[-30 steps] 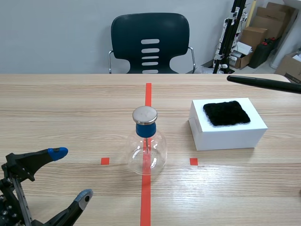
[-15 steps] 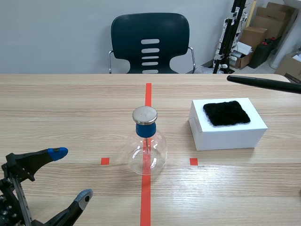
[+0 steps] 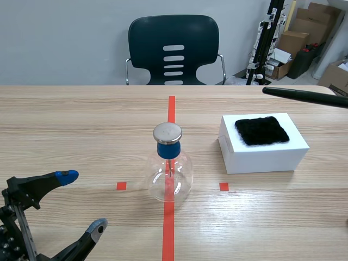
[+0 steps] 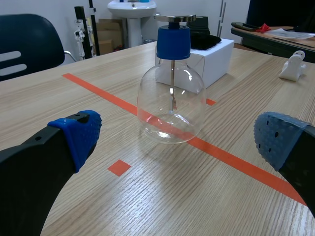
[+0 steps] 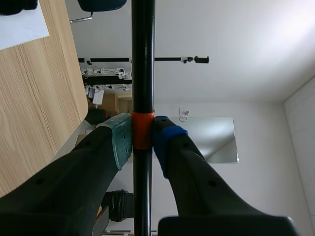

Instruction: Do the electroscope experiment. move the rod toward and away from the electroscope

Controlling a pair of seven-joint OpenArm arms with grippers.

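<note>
You are holding still: right gripper (image 5: 141,141) is pinching the rod (image 3: 304,97), well apart from the electroscope (image 3: 169,168); left gripper (image 3: 82,202) is gaping, empty.

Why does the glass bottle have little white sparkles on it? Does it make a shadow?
Left wrist view: the glass flask shows small white glints, room light bouncing off its curved side. Scene view: its metal cap shines pale, and hardly any shadow shows on the table around it. Right wrist view: the rod looks dark against a bright wall.
</note>
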